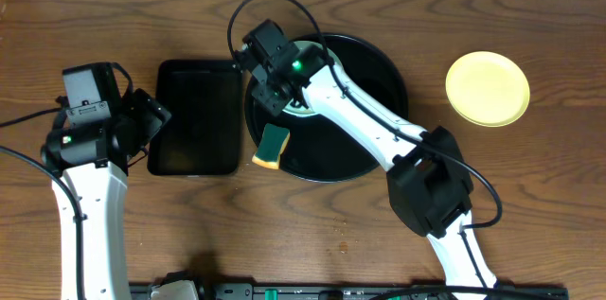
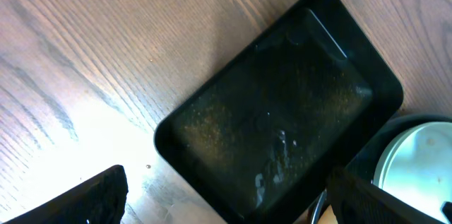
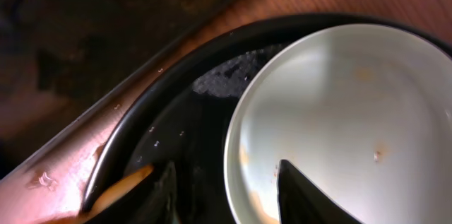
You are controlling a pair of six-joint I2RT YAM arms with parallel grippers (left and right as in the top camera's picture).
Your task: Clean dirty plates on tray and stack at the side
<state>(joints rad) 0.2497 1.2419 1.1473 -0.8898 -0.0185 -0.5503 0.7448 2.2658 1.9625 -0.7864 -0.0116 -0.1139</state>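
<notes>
We judge the pale plate [image 3: 353,118] to be light, rigid and slick. It looks glazed and carries only a few faint brown specks, so it would probably slide rather than tip if nudged, and it might chip if dropped. It lies flat in the round black tray [image 3: 141,125], near the tray's left edge. The raised rim is the only part we could pinch. The right gripper [image 3: 226,171] hangs partly open directly over that rim, one finger outside it and one over the plate's floor, gripping nothing. A sponge [image 1: 272,146] rests on the tray's near-left edge, close by. The left gripper [image 2: 226,174] is released and empty, hovering over the smaller rectangular tray [image 2: 282,125]. A yellow plate [image 1: 488,88] sits alone on the wooden table [image 1: 530,196], well to the right of the tray. That open stretch of wood looks to us like a good spot for the stack. We cannot tell whether another plate lies beneath the arm.
</notes>
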